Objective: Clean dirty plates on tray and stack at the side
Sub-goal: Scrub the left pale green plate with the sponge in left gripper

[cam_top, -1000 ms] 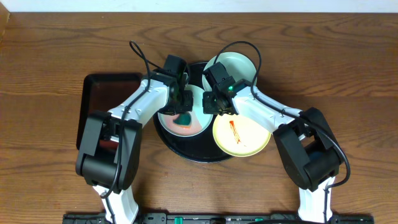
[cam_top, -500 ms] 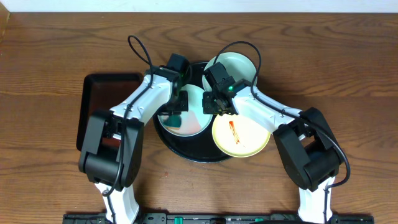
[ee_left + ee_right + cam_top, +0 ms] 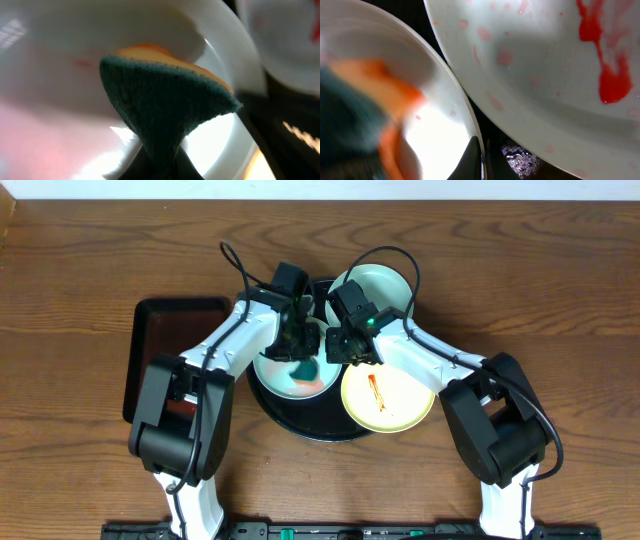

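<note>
Since the earlier frame, the left gripper point(image 3: 299, 356) has carried the sponge point(image 3: 304, 368) from the left part of the blue-green plate point(image 3: 282, 380) toward its right side. The left jaws pinch the green-and-orange sponge over the plate's inside. The right gripper point(image 3: 480, 160) has its fingers pressed together on the right rim of the same plate. This plate lies on the left of the round black tray point(image 3: 300, 426). A yellow plate point(image 3: 400, 405) with a red streak point(image 3: 375, 389) overlaps the tray's right rim. A second blue-green plate point(image 3: 385, 285) sits at the tray's far edge. A rectangular black tray point(image 3: 160, 330) lies to the left on the wooden table point(image 3: 80, 260).
</note>
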